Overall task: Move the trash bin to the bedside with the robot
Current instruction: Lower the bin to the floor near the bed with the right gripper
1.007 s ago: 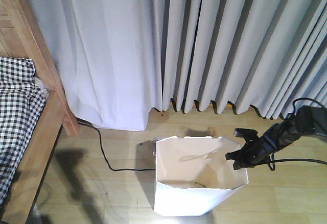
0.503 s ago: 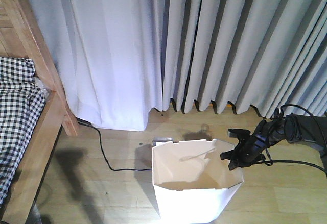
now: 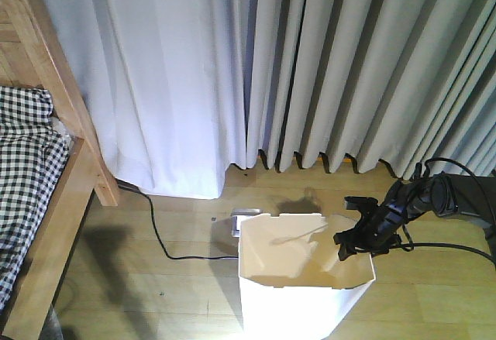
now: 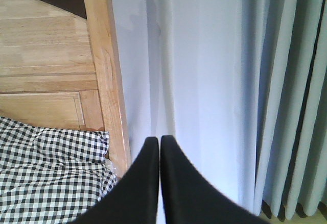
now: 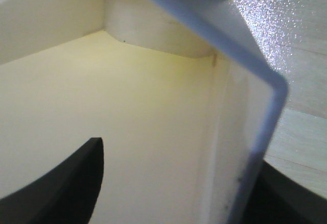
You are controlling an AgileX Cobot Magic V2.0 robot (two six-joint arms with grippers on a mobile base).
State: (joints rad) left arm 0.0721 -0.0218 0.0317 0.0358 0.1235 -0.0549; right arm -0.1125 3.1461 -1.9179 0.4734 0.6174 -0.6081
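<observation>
The right hand [image 3: 355, 241] has the trash bin's [image 3: 298, 309] right rim between its open fingers.

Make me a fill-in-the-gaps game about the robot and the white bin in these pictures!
1. The right gripper has one finger inside and one outside the wall of the trash bin, at its ____ rim.
2. The left gripper has its fingers pressed ____.
3. The cover on the bed has a black-and-white ____ pattern.
4. A black cable lies on the ____ floor.

Missing words: right; together; checked; wooden
</observation>
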